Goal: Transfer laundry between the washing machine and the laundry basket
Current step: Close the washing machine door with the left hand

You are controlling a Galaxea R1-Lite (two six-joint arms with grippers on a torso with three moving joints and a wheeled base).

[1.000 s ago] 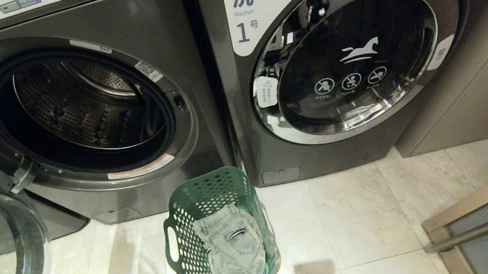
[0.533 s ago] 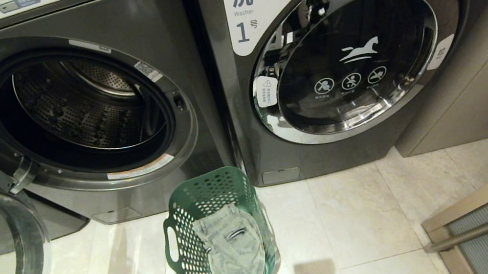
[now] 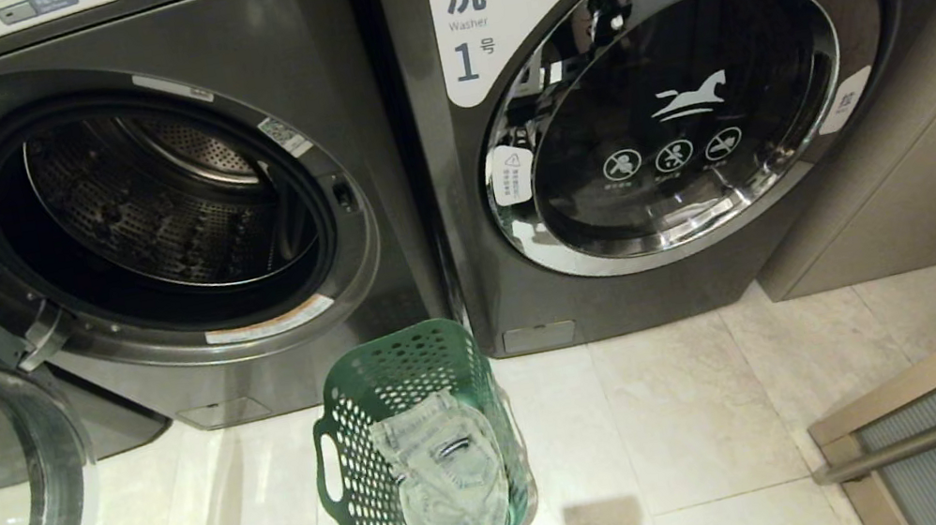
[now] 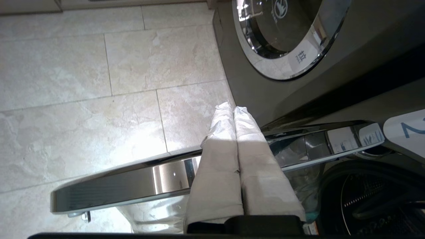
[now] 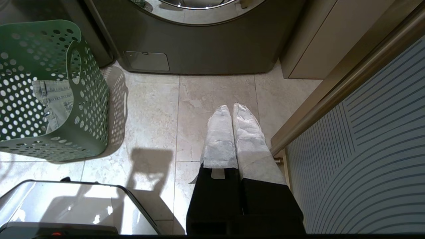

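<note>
1 pale grey-green denim laundry [image 3: 447, 475] w/ seams, pockets; both grippers closed, empty.

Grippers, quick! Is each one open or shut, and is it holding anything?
Left gripper: shut, holding nothing, above the open washer door's rim.
Right gripper: shut, holding nothing, over the floor.

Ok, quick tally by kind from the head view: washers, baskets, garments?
Washers: 2, one open, one shut
Baskets: 1, green
Garments: 1, in the basket
Total: 4
</note>
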